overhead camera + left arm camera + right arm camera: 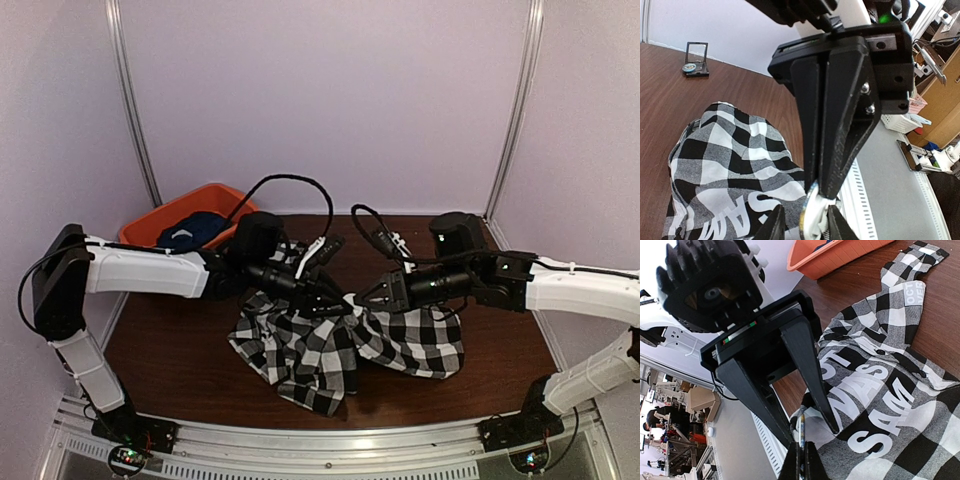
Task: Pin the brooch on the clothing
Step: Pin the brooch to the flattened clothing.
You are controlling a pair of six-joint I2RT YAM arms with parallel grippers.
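Note:
The black-and-white checked shirt [300, 350] with white block lettering lies crumpled mid-table; it also shows in the left wrist view [725, 165] and the right wrist view [890, 405]. The brooch [801, 432] is a thin round disc seen edge-on, against a raised white fold of the shirt [811, 212]. My right gripper [803, 460] is shut on the brooch's edge; it shows in the top view [362, 300] and the left wrist view [822, 190]. My left gripper [805, 227] is open, its fingers standing either side of the brooch and fold [812, 432], tip to tip with the right [335, 297].
An orange bin [160, 215] at the back left holds a dark navy garment [190, 232]; the bin shows in the right wrist view [825, 262]. A small dark open case [695, 60] sits on the brown table by the wall. White walls enclose the table.

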